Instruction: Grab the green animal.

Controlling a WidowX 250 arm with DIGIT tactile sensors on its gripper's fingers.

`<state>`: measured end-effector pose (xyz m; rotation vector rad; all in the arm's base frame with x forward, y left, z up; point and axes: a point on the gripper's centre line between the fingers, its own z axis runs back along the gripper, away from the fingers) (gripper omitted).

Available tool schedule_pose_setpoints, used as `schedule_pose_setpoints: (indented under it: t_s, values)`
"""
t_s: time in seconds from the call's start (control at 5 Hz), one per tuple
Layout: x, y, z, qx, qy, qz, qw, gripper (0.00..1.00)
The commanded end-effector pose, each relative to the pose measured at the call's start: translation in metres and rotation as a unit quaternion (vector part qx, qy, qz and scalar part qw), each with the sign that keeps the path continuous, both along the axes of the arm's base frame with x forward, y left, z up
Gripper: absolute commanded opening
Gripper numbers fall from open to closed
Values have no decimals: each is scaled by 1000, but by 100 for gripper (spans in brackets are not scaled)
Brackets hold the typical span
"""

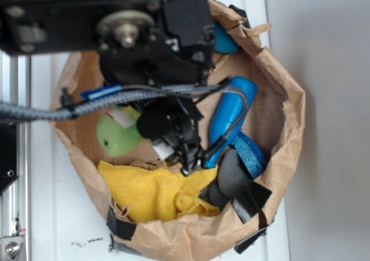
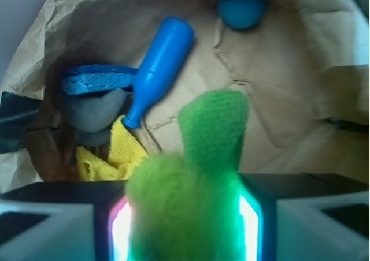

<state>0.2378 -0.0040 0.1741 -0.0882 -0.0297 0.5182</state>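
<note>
The green animal (image 1: 118,137) is a fuzzy lime-green plush lying in a brown paper bag (image 1: 286,128), its round head showing left of my arm. In the wrist view its green body (image 2: 196,186) fills the whole gap between my fingers, touching both lit pads, with one leg sticking up past them. My gripper (image 2: 185,229) is shut on it. In the exterior view the gripper (image 1: 180,148) hangs low inside the bag, right of the plush head, and the arm hides the contact.
Also in the bag are a blue bottle (image 1: 231,116) (image 2: 159,67), a yellow towel (image 1: 150,191) (image 2: 124,151), a blue ball (image 1: 224,40) (image 2: 241,8), a blue mesh piece (image 1: 250,151) (image 2: 98,79) and a dark grey lump (image 1: 231,177) (image 2: 95,111). Crumpled bag walls (image 2: 277,70) ring everything.
</note>
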Motion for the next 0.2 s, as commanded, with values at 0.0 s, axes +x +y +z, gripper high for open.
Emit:
schedule_pose_setpoints:
  t_s: [0.0]
  values:
    - [7, 12, 23, 23, -65, 32, 997, 0]
